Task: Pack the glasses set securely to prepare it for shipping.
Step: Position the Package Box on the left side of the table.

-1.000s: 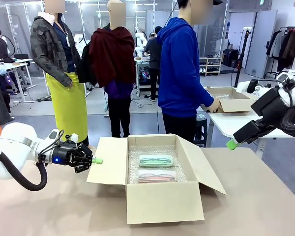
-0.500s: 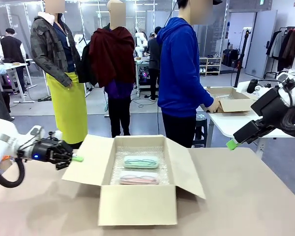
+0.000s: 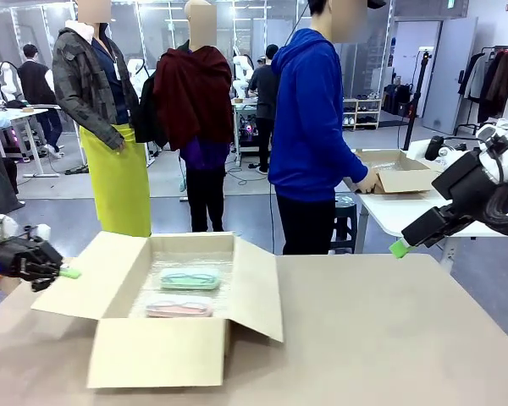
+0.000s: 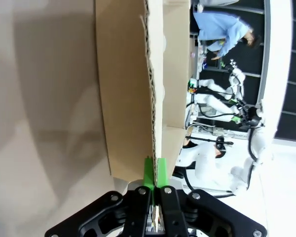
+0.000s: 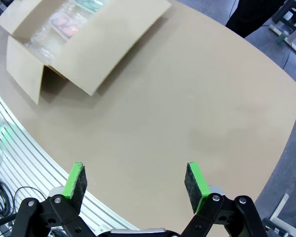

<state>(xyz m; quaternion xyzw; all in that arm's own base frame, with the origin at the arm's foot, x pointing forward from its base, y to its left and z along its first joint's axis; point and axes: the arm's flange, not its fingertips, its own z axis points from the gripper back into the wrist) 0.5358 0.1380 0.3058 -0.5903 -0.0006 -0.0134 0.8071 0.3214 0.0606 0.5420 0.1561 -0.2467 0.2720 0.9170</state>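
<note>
Left claw [image 3: 68,273] clenched on cardboard box [image 3: 157,351] flap for hauling; 2 glasses cases [image 3: 186,292] cushioned inside; right claw [image 5: 135,182] released, idle.

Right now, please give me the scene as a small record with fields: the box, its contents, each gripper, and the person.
box: cardboard box, flaps open, lined with bubble wrap, on the table
contents: mint green case behind, pale pink case in front, lying flat
left gripper: shut on the box's left flap
right gripper: open, holding nothing, raised at the table's right
person: blue hoodie, at the far side, hand on another box
</note>
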